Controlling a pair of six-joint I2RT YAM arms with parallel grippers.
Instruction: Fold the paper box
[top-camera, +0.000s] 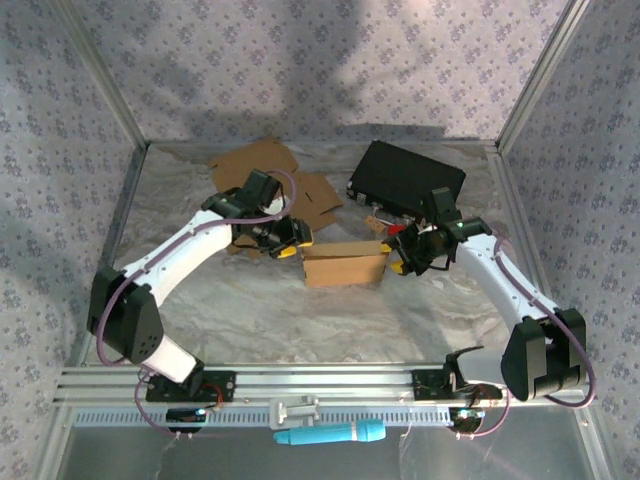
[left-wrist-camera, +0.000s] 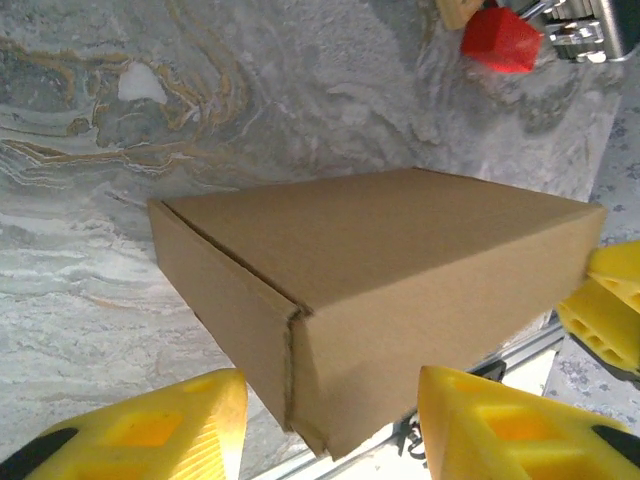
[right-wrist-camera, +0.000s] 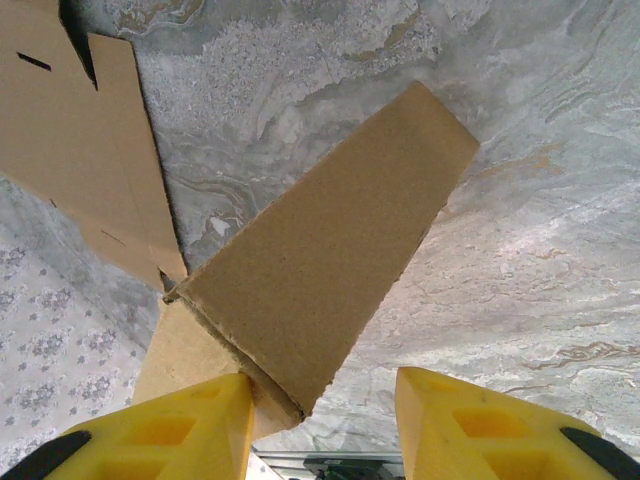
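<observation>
Closest to us, a blue tool (top-camera: 330, 433) lies along the near edge, past the bottoms of the two arms. A bit farther in, on the gray swirly table (top-camera: 300, 320), the paper box (top-camera: 345, 264) sits in the middle, with one arm at each end. The left gripper (left-wrist-camera: 330, 410) is at the box's left end. Its yellow fingers (left-wrist-camera: 150, 430) are partly open, with a corner of the box in the gap between them. They do not look like they are squeezing it. The right gripper (right-wrist-camera: 320, 385) is at the box's right end and is partly open too. That end of the box sits close to one finger, and there is a clear gap to the other, so it is not holding the box either. The box looks like a real box now, with the sides up, the top down and brown card all around. I think the folding is nearly done. One corner seam looks a little loose, so it may need a press or a tuck. Farther back on the left lie flat cardboard pieces (top-camera: 270, 170), not folded at all. Far back on the right sits a black box (top-camera: 405, 178).
</observation>
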